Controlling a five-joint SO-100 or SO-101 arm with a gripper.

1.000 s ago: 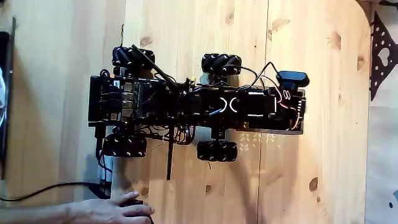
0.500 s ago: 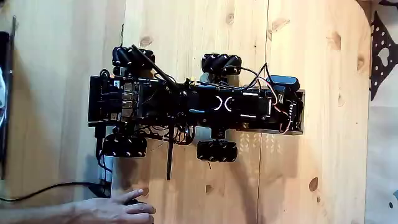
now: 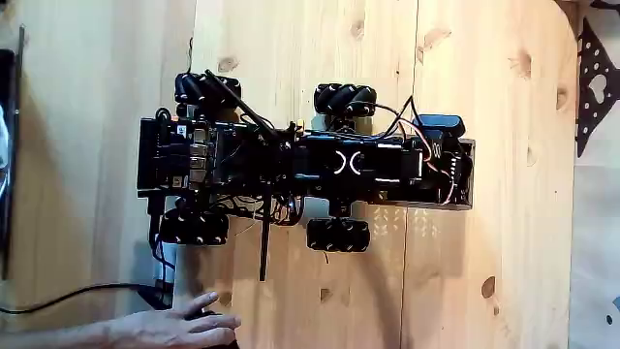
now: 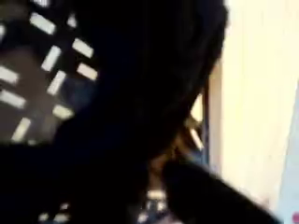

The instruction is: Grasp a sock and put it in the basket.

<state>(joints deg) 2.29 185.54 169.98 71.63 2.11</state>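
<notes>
Pale pine boards with dark knots make up the tabletop, seen from above in the fixed view, with a lighter panel at the left and a paler strip along the right edge. Across the middle of it lies a long black wheeled robot, its body running left to right, thick with wires and small boards. Four ribbed black wheels sit at its sides: one at upper left, one at upper middle, one at lower left and one at lower middle. The arm is folded flat along the top of the body, reaching toward the right end, where a small black camera sits at the upper corner beside a tangle of red and white wires. A thin black rod sticks down from the body between the lower wheels. At the bottom left a person's hand rests on the wood, fingers over a dark object, with a black cable curving in from the left edge toward it. A dark perforated piece shows at the right edge. In the wrist view a blurred black mass fills most of the picture over a dark grid of pale slots, with a pale wooden strip at the right; whether that mass is the sock I cannot tell, and I cannot tell whether the pincer is spread or pressed together.
</notes>
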